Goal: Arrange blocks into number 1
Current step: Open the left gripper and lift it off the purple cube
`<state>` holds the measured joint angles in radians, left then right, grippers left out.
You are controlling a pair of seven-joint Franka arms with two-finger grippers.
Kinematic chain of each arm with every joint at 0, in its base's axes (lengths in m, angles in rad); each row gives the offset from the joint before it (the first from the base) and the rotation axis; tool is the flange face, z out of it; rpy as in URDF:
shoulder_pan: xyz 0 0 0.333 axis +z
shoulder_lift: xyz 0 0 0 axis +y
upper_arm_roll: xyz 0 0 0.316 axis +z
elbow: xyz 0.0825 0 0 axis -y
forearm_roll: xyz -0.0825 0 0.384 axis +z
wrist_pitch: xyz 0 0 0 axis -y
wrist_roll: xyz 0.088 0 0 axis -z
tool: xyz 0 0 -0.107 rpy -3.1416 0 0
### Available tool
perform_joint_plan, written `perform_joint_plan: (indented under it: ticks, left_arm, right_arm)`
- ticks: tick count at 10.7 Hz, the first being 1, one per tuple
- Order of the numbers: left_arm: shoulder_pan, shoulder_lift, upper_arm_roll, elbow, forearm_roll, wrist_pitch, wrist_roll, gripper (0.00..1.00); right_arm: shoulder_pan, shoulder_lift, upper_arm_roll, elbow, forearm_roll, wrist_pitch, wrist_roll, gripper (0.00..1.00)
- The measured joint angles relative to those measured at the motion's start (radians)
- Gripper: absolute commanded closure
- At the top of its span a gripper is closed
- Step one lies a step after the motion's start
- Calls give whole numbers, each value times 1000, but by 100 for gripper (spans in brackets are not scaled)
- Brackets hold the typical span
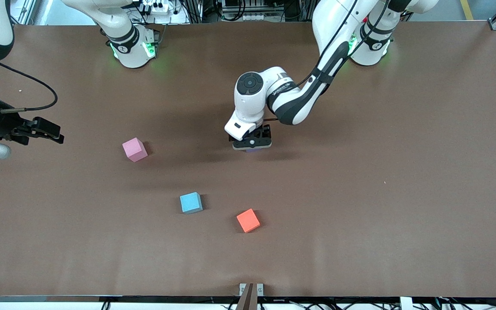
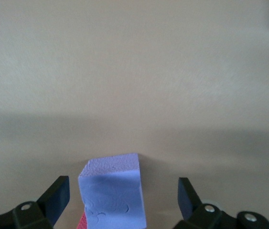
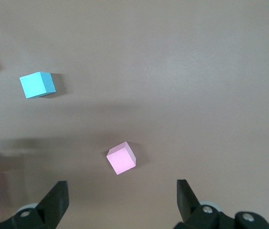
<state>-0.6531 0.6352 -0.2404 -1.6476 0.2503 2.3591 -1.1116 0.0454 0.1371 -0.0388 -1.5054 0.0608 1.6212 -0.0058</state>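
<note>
1. Purple block [image 2: 112, 191] sits mid-table between the left gripper [image 1: 251, 142]'s wide-open fingers, gripped by neither.
2. Best to lift straight up, avoiding nudges.
3. Right gripper [image 1: 43, 129], middle-left of frame, waits open and empty above the table's edge.
4. Pink block [image 1: 134, 149], light blue block [image 1: 191, 203], orange block [image 1: 248, 220] lie loose in the lower centre.

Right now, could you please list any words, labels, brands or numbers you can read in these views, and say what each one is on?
No text can be read for certain.
Left arm's wrist link: dark lettering printed on the white shell, too small to read.
The pink block, light blue block, orange block and purple block carry no print.
</note>
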Motion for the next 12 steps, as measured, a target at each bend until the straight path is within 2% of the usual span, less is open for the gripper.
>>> perform_joint_plan:
  ticks: [3, 5, 12]
  left_arm:
    - [58, -125, 3, 5, 0, -31, 0, 0]
    - [140, -219, 6, 5, 0, -103, 41, 0]
    - [502, -505, 6, 5, -119, -387, 502, 0]
  right_arm:
    - [0, 0, 5, 0, 0, 5, 0, 0]
    - [0, 0, 7, 0, 0, 10, 0, 0]
    - [5, 2, 17, 4, -48, 14, 71, 0]
